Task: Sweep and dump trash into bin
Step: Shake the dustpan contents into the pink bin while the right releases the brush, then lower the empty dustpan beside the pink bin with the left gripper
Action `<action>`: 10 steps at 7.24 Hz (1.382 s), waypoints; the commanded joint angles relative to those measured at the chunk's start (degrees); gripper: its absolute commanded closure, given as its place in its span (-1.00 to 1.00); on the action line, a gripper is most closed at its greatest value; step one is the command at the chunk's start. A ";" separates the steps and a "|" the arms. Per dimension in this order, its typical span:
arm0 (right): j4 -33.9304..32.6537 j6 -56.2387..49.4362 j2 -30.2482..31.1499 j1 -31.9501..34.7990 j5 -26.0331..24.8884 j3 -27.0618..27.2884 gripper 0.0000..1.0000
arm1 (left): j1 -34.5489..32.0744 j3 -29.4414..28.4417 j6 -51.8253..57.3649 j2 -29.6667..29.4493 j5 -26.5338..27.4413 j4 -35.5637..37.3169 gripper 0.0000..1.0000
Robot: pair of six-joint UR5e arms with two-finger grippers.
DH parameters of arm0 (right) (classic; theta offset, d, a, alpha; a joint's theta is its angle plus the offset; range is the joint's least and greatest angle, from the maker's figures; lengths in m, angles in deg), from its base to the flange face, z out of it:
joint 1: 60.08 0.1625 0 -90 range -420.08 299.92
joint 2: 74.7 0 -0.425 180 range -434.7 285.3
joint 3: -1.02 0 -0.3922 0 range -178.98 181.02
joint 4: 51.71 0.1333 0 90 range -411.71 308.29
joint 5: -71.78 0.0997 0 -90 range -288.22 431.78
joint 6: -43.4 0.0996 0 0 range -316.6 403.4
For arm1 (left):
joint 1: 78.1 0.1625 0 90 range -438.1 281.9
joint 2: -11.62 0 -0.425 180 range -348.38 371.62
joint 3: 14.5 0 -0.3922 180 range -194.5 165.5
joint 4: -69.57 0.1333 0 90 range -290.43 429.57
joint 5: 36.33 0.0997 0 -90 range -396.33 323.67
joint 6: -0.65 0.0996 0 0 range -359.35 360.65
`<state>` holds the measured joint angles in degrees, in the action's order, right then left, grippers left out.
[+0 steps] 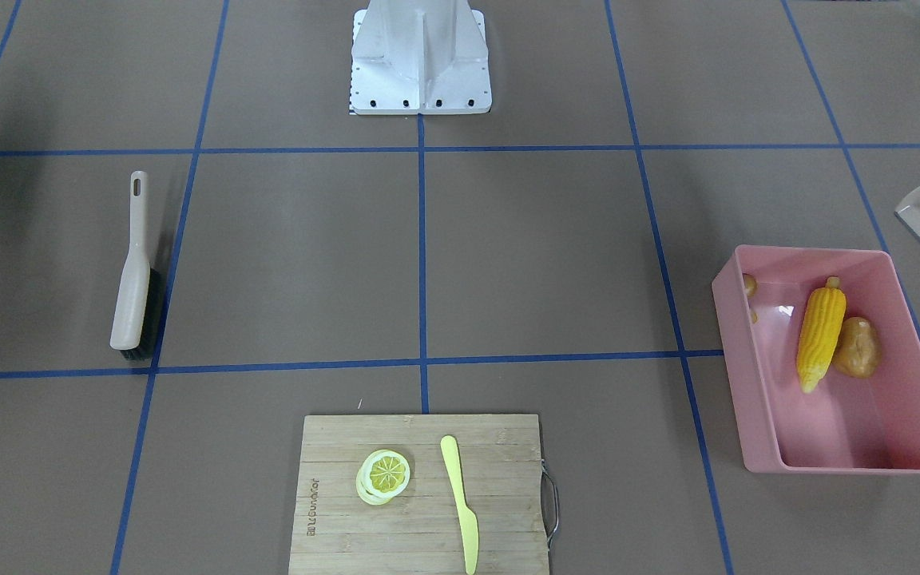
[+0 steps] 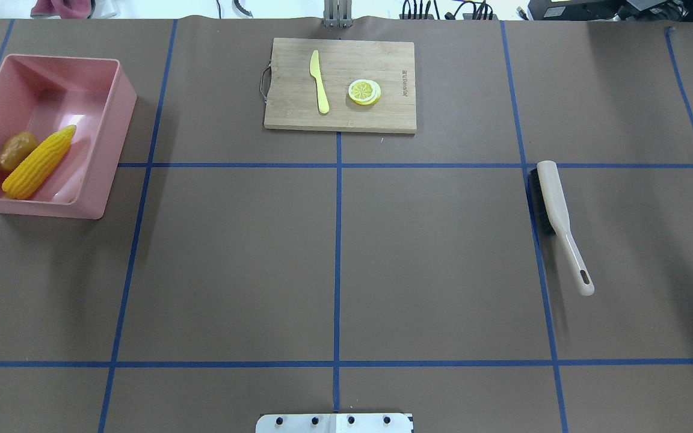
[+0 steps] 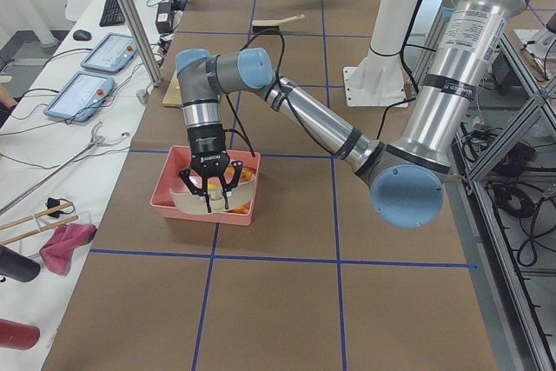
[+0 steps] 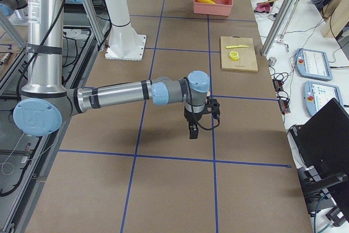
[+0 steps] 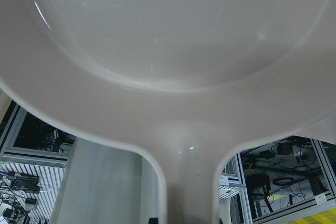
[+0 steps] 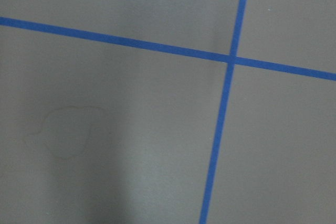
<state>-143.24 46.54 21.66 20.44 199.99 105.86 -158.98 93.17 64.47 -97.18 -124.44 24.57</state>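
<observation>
The left gripper (image 3: 210, 202) hangs over the glossy pink bin (image 1: 735, 375), with the smooth beige dustpan (image 5: 168, 77) at its fingers. Directly beneath lie the ridged corn cob (image 1: 819, 335), rounded potato (image 1: 858, 347) and tan ginger root (image 1: 749, 285). The right gripper (image 4: 193, 133) hovers above the matte brown table (image 6: 131, 129). The left gripper is closed on the dustpan; the right is open.

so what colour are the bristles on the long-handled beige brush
Black bristles on the beige long-handled brush; clearest in the overhead exterior view.

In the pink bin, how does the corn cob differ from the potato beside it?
The corn cob is long, bright yellow and ridged; the potato is short, rounded, brown-orange and smooth. The corn cob lies toward the middle of the pink bin; the potato sits between it and a wall. Both lie side by side inside it.
</observation>
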 commanded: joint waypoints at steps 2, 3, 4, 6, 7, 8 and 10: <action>0.03 -5.16 4.70 6.75 0.46 0.10 -1.00 | 0.02 2.11 -3.95 -2.64 -9.20 -7.34 1.00; 0.03 -5.16 4.71 7.28 0.46 0.10 -1.00 | 0.55 2.02 -4.22 -3.16 -13.80 -11.04 1.00; 0.03 -5.16 4.71 7.37 0.29 0.02 -1.00 | 4.03 2.11 -4.31 -4.04 -18.37 -15.51 1.00; 0.03 -5.08 4.62 7.37 0.20 0.10 -1.00 | 12.46 1.49 -10.16 -5.98 -24.55 -20.80 1.00; 0.12 -5.08 4.36 7.37 -0.06 -0.16 -1.00 | 16.94 1.32 -13.94 -6.41 -26.48 -23.44 1.00; 0.12 -4.47 4.27 7.28 0.02 -1.29 -1.00 | 20.38 1.14 -18.86 -6.77 -28.68 -23.73 1.00; 0.03 -4.20 3.92 7.28 0.29 -1.22 -1.00 | 26.80 0.97 -24.23 -6.60 -29.23 -28.11 1.00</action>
<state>-143.14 42.14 25.80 27.74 200.15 104.60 -135.99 94.25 44.36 -103.83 -153.11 -1.28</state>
